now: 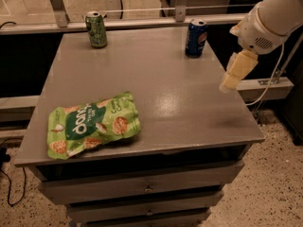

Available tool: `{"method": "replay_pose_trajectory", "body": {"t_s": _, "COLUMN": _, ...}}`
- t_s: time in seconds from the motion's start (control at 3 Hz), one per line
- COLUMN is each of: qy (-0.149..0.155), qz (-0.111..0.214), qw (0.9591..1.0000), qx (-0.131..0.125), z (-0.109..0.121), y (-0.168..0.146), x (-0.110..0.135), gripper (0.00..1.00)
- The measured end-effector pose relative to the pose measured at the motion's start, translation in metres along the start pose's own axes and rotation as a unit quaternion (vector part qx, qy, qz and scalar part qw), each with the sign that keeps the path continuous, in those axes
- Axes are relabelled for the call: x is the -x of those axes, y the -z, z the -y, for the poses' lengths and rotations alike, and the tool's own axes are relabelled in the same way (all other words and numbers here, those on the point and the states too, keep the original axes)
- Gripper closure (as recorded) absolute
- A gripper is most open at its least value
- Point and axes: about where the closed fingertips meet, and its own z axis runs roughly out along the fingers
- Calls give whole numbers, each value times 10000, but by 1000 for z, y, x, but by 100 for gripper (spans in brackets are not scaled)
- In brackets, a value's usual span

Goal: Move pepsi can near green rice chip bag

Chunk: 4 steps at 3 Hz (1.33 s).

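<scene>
The pepsi can, dark blue with a round logo and silver top, stands upright at the far right of the grey table top. The green rice chip bag lies flat near the table's front left corner. My gripper hangs from the white arm over the table's right edge, a little in front and to the right of the pepsi can, not touching it. It holds nothing that I can see.
A green can stands upright at the far left of the table. Drawers sit below the table top. A metal rail runs behind the table. The speckled floor lies to the right.
</scene>
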Motion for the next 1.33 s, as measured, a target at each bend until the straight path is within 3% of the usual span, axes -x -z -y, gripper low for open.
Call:
{"method": "replay_pose_trajectory", "body": {"t_s": 0.33, "qy": -450, "qz": 422, "qw": 9980, "qx": -130, "z": 47, "y": -45, "x": 10, "gripper": 0}}
{"method": "replay_pose_trajectory", "body": {"t_s": 0.67, "qy": -905, "qz": 1065, "qw": 9898, "qx": -266, "z": 91, "y": -86, "x": 19, "gripper": 0}}
{"method": "replay_pose_trajectory", "body": {"t_s": 1.0, "qy": -1327, "qz": 1756, "qw": 9745, "qx": -429, "z": 125, "y": -114, "x": 27, "gripper": 0}}
{"method": "replay_pose_trajectory", "body": {"t_s": 1.33, "qy": -1644, "qz": 2454, "qw": 9537, "qx": -565, "z": 151, "y": -131, "x": 37, "gripper": 0}}
